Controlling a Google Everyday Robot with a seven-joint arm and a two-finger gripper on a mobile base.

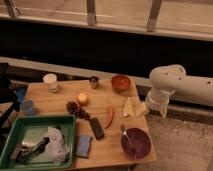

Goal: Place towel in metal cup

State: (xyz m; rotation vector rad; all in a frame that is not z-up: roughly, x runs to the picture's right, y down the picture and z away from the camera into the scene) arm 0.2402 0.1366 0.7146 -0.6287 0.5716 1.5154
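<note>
The towel (56,143), a wrinkled whitish-grey cloth, lies in the right part of the green tray (40,119) at the table's front left. The metal cup (93,81), small and shiny with a dark inside, stands upright near the table's back edge, between the white paper cup (50,81) and the orange bowl (120,82). My gripper (152,106) hangs at the end of the white arm just off the table's right edge, far from both towel and cup, with nothing seen in it.
On the table lie a yellow fruit (82,99), a dark bunch (75,107), a red chili (109,116), pale yellow pieces (130,107), a black bar (96,128), a blue sponge (84,145), a purple bowl (135,142) and a blue cup (28,107). A dark tool (30,150) shares the tray.
</note>
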